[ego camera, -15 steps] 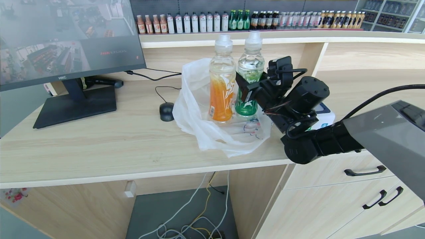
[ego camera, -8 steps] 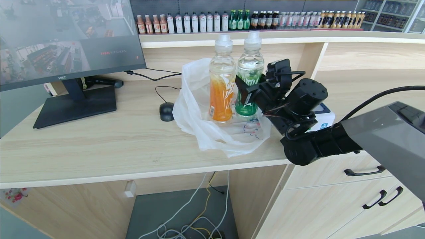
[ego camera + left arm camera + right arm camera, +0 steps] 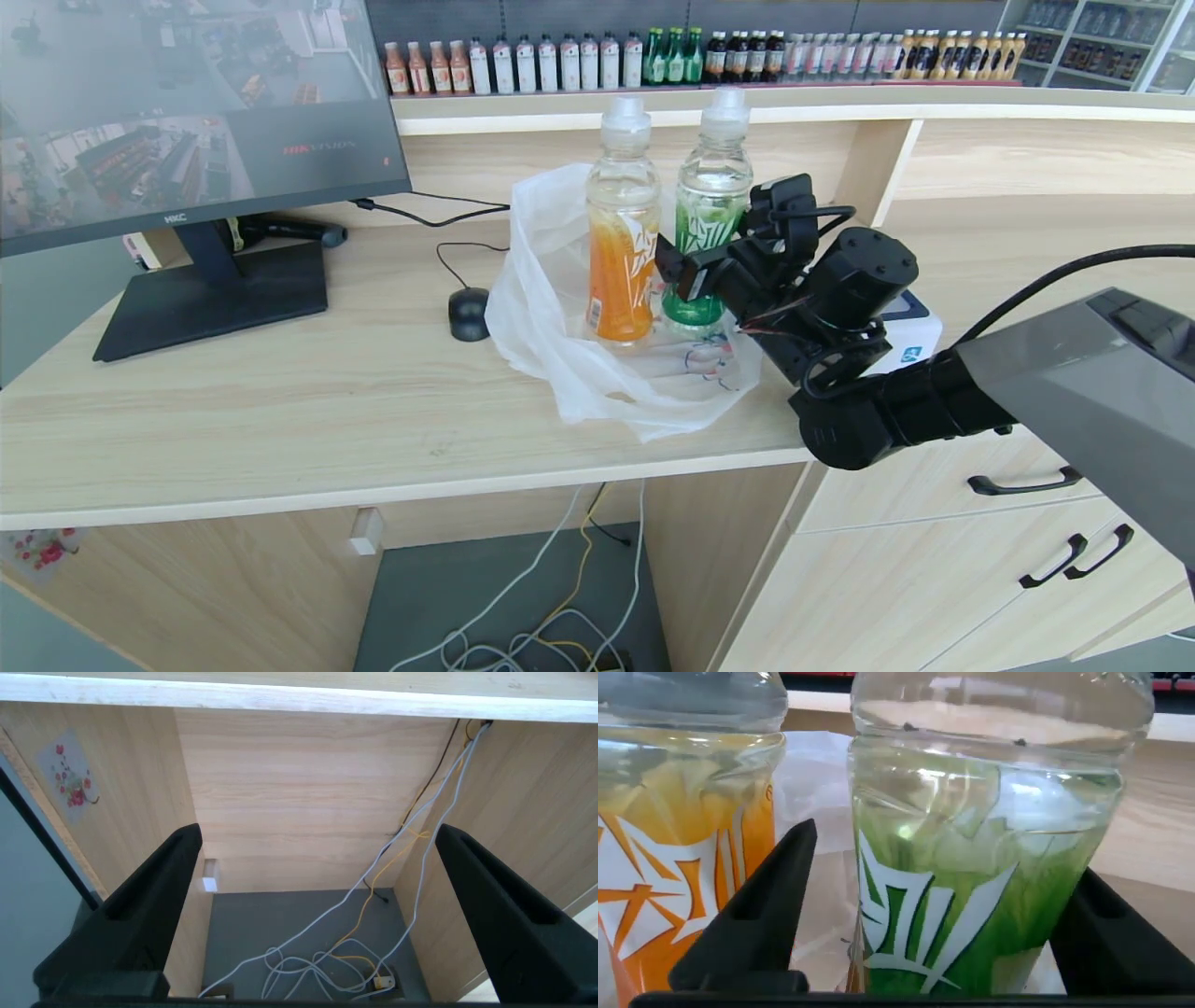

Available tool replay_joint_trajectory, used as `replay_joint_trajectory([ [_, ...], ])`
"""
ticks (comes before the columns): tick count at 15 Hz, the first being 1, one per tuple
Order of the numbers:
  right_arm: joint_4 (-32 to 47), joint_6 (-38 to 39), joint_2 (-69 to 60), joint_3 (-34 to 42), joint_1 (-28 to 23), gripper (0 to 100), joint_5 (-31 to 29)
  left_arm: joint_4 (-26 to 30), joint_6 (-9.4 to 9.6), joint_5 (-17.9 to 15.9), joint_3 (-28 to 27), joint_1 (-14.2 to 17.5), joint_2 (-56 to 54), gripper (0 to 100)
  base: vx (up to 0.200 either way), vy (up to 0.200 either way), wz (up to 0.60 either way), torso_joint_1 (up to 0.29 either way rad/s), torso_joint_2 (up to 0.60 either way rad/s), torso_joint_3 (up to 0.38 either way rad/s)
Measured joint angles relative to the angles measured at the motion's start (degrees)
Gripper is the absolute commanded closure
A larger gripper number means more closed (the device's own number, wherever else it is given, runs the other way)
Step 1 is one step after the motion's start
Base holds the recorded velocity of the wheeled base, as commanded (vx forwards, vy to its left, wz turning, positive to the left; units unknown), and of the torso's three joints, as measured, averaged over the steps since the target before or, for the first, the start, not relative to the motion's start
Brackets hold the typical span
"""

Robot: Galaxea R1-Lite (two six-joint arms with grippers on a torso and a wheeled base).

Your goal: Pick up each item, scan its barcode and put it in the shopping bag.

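A green drink bottle [image 3: 707,233] and an orange drink bottle [image 3: 622,261] stand side by side on the white plastic shopping bag [image 3: 551,317] on the counter. The green bottle leans slightly to the right. My right gripper [image 3: 695,266] is open at the green bottle's label [image 3: 971,924], one finger on each side. In the right wrist view a thin strip of bag shows between one finger [image 3: 775,915] and the bottle; the other finger [image 3: 1130,943] is at the bottle's edge. My left gripper [image 3: 318,915] hangs open below the counter, holding nothing.
A monitor [image 3: 187,112] stands at the counter's left, with a black mouse [image 3: 468,314] and its cable beside the bag. A white box-shaped device [image 3: 910,331] sits behind my right arm. Drawers [image 3: 1027,523] are below on the right. Loose cables [image 3: 374,915] hang under the counter.
My right gripper has crept left and down along the green bottle. The green bottle's top has tipped a little to the right. The orange bottle has not moved.
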Motion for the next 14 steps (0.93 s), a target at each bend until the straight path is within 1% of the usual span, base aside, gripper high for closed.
replay_joint_trajectory([
  [5,-1.48,1.39,-0.01,-0.05,0.07,0,-0.07,-0.02,0.00,0.00,0.00,0.00,0.00,0,0.000,0.000,0.00,0.000,0.00,0.000],
  [14,-1.85,1.37,-0.12,0.04,-0.02,0,-0.18,-0.02,0.02,0.00,0.00,0.00,0.00,0,0.000,0.000,0.00,0.000,0.00,0.000],
])
